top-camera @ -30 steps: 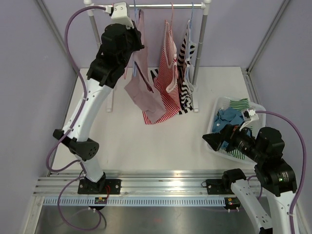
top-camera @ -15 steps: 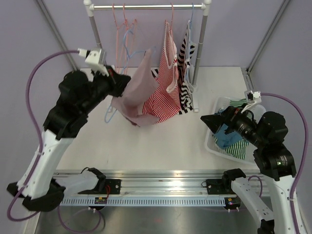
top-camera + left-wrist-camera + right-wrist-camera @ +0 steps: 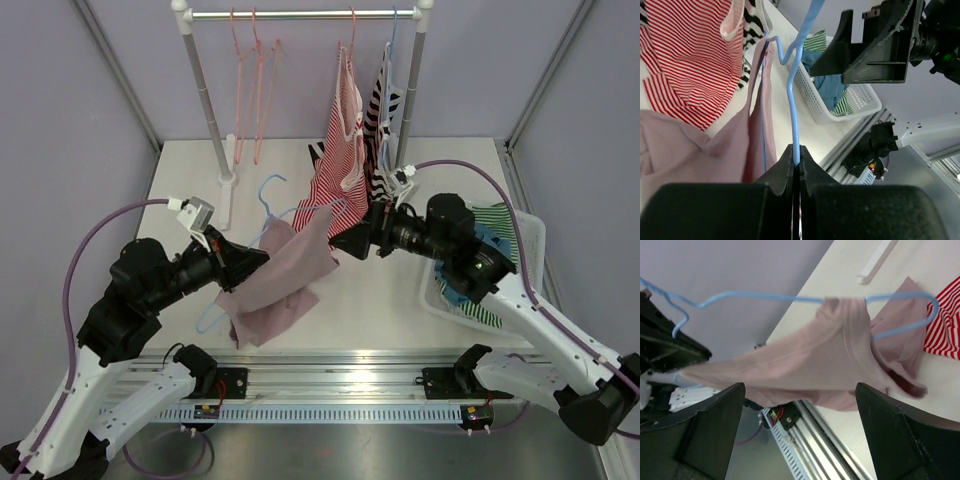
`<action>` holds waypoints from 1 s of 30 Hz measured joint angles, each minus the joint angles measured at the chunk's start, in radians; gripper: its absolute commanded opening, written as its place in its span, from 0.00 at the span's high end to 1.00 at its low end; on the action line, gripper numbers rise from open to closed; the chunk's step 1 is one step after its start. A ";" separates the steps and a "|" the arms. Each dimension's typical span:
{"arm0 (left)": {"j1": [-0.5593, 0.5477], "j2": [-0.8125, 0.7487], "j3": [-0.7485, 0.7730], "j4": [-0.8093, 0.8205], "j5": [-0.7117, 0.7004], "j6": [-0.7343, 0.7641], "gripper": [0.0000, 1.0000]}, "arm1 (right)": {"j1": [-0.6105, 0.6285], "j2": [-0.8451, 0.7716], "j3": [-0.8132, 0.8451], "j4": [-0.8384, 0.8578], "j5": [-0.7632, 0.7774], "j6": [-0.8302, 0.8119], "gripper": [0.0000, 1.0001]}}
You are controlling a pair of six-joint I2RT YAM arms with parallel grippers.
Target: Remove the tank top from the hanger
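Note:
A pink tank top (image 3: 280, 282) hangs on a light blue hanger (image 3: 268, 192), held well above the table, off the rail. My left gripper (image 3: 245, 262) is shut on the hanger's wire. In the left wrist view the blue hanger (image 3: 796, 95) runs up out of my shut left gripper (image 3: 797, 152), with the pink top (image 3: 690, 145) to its left. My right gripper (image 3: 345, 240) is open wide, close to the top's right edge. In the right wrist view the top (image 3: 805, 360) and hanger (image 3: 765, 297) fill the space ahead of the open right gripper (image 3: 797, 392), which holds nothing.
The clothes rack (image 3: 300, 14) at the back carries a red-striped top (image 3: 340, 150), a black-and-white striped top (image 3: 385, 130) and empty pink hangers (image 3: 250, 80). Its left pole (image 3: 210, 110) stands near my left arm. A white basket (image 3: 520, 240) of clothes sits at the right.
My left arm came down from the rail toward the near left, carrying the hanger and pink top. My right arm swung from the basket leftward to the top's edge.

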 measured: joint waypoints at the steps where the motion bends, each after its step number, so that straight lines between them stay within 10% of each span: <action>1: -0.001 -0.008 -0.025 0.009 0.009 -0.012 1.00 | 0.035 0.025 0.014 0.002 0.043 -0.013 0.00; 14: -0.001 -0.095 -0.137 0.069 0.019 -0.100 1.00 | 0.187 0.257 0.142 -0.003 0.447 -0.137 0.12; 24: -0.001 -0.079 -0.137 0.077 0.023 -0.117 1.00 | 0.188 0.306 0.150 0.000 0.515 -0.185 0.69; 27: -0.001 -0.079 -0.137 0.076 0.022 -0.117 1.00 | 0.188 0.306 0.150 0.000 0.528 -0.200 1.00; 30: -0.001 -0.079 -0.136 0.068 0.018 -0.114 1.00 | 0.188 0.306 0.150 0.000 0.549 -0.208 1.00</action>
